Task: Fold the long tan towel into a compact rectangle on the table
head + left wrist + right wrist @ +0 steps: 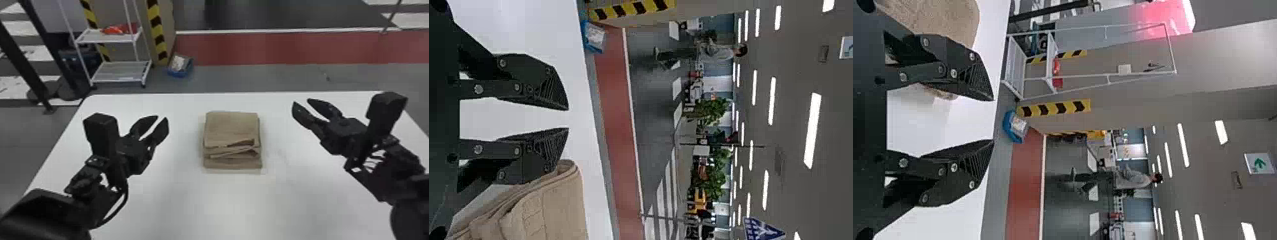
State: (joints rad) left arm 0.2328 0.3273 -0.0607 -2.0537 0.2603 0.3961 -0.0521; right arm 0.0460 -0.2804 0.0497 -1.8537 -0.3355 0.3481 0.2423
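The tan towel lies folded into a compact, layered block at the middle of the white table, its stacked edges facing the robot. To its left, apart from it, my left gripper stands open and holds nothing. My right gripper is off to the towel's right, also open with nothing between its fingers. In the left wrist view, part of the towel shows beside the left gripper. The right wrist view has a piece of the towel beyond one finger of the right gripper.
Beyond the table's far edge, a white shelf rack stands on the floor at the back left. Next to it are a striped post and a blue box.
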